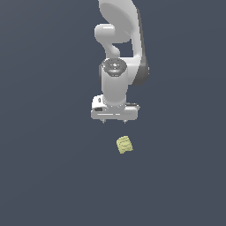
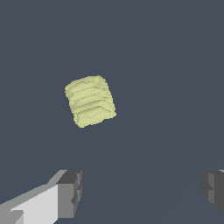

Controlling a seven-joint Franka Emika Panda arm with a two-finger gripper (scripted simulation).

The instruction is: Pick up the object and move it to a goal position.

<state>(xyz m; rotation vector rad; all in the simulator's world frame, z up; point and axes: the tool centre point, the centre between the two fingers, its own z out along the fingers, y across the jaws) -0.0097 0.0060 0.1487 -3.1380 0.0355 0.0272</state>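
In the wrist view, two blocky grey fingers [image 2: 70, 192] stand wide apart with nothing between them; the gripper [image 2: 142, 190] is fully spread and empty. Beyond them the object [image 2: 90, 101] lies alone on the plain dark surface [image 2: 175, 65]: a small pale yellow-green lump, roughly boxy, its top crossed by wavy ridges, slightly tilted. In the exterior view it sits below the smooth white gripper [image 1: 114, 120].

pale yellow-green ridged object [image 2: 90, 101], white pincer [image 1: 114, 121] — grey fingertips [image 2: 70, 194]
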